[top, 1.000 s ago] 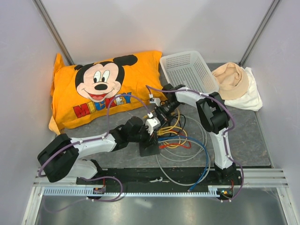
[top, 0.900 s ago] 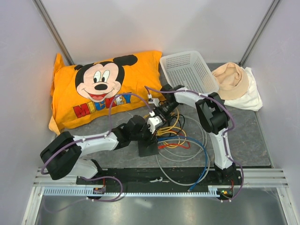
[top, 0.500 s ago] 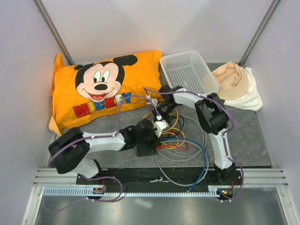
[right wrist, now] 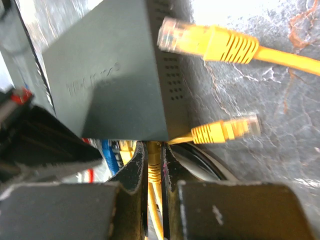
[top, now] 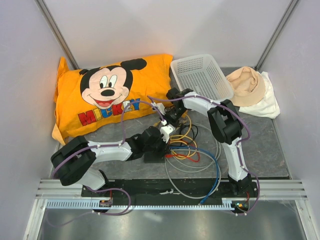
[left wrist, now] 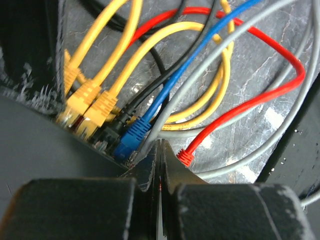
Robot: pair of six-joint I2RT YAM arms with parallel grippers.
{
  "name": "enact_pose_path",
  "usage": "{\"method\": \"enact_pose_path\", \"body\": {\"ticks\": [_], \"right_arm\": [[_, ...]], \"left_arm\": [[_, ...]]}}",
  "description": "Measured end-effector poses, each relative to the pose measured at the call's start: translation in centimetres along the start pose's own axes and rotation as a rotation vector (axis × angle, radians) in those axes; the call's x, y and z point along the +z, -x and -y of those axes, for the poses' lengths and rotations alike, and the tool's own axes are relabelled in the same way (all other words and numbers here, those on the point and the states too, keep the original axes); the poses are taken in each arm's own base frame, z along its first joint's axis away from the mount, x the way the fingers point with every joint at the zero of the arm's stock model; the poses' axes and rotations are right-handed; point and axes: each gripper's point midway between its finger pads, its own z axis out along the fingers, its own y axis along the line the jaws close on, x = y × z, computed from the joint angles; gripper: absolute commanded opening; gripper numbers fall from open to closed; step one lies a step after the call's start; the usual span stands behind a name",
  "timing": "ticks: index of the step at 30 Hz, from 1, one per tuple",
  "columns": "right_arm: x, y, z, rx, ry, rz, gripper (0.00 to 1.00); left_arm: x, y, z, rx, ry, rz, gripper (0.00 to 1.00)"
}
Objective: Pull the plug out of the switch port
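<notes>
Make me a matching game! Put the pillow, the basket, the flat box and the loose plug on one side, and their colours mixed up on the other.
Things:
1. pillow
2. basket
3. flat box
4. loose plug

Colours:
A. black
B. yellow
C. orange
D. white

Pairs: 1-C, 2-D, 3-A, 4-B.

Crowded at the socket edge of the flat matte-black switch box (right wrist: pixel 110 75) by tangled yellow, red, blue, grey and black cables (left wrist: pixel 131 140), with the left hand (left wrist: pixel 160 147), fingers together, and the right hand (right wrist: pixel 156 150), clamped on one yellow cable (right wrist: pixel 153 172), wedged in. Walled far-left by the orange Mickey pillow (top: pixel 107 95), far-centre by the white mesh basket (top: pixel 200 75). Roomier over bare grey marbled counter (top: pixel 265 145) at right.
</notes>
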Motion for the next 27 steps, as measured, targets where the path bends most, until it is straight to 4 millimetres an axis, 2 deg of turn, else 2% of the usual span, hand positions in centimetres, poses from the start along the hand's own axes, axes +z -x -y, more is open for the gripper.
{"method": "enact_pose_path", "body": {"ticks": [6, 11, 18, 21, 24, 27], "right_arm": [[-1.1, -0.8, 0.9, -0.119, 0.027, -0.035, 0.03], [-1.3, -0.9, 1.4, -0.097, 0.131, -0.047, 0.02], [-1.1, -1.8, 1.3, 0.104, 0.221, -0.009, 0.0], [-1.2, -2.8, 1.0, 0.202, 0.215, 0.036, 0.0], [-1.1, -5.8, 1.4, 0.326, 0.142, -0.025, 0.0], [-1.1, -6.0, 1.4, 0.389, 0.12, -0.037, 0.01]], "left_arm": [[0.0, -0.2, -0.6, -0.019, 0.028, -0.006, 0.02], [0.0, 0.1, -0.8, -0.029, 0.045, 0.009, 0.02], [0.2, -0.2, -1.3, -0.05, 0.063, -0.001, 0.02], [0.2, -0.8, -1.5, -0.067, 0.07, -0.022, 0.02], [0.2, -0.8, -1.8, -0.082, 0.075, -0.024, 0.02], [0.2, -0.8, -2.0, -0.095, 0.078, -0.023, 0.01]]}}
